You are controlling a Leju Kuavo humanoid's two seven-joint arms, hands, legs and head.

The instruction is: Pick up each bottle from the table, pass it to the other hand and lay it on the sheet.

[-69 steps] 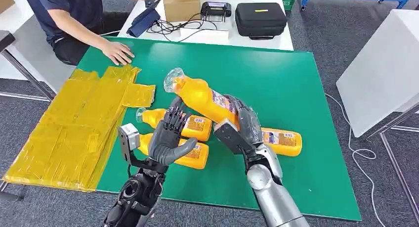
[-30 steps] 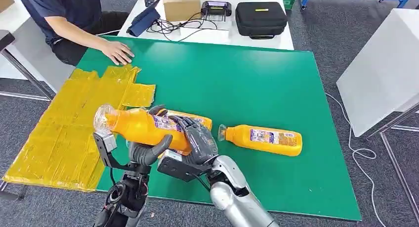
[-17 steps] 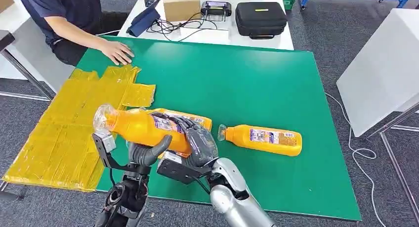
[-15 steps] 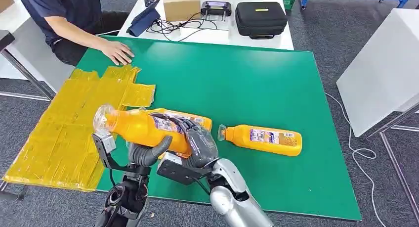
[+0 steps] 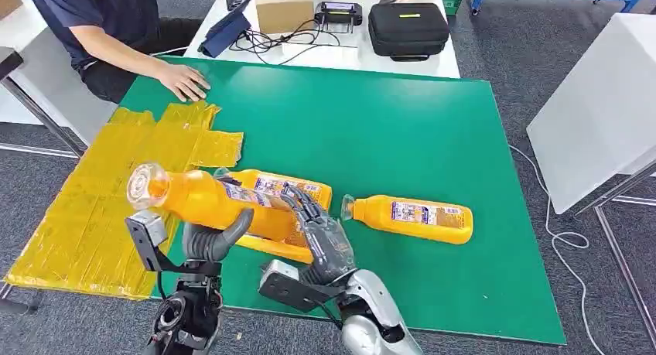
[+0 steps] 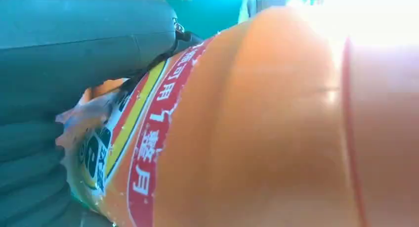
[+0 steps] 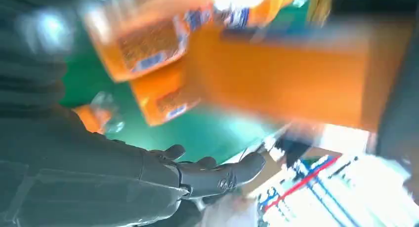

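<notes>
Left hand grips orange juice bottle above green table near yellow sheet; right hand beside it, fingers spread, empty.

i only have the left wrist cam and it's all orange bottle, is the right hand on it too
Observer: No. The right hand is just beside the held bottle, fingers spread, holding nothing. The left hand alone grips it.
Operator: where's the bottle relative to the sheet
Observer: In the head view its cap end is over the right part of the yellow sheet, and its body over the green table.
Operator: any bottles on the sheet yet
Observer: None. One bottle lies on the table to the right, and another lies just behind the held one.
</notes>
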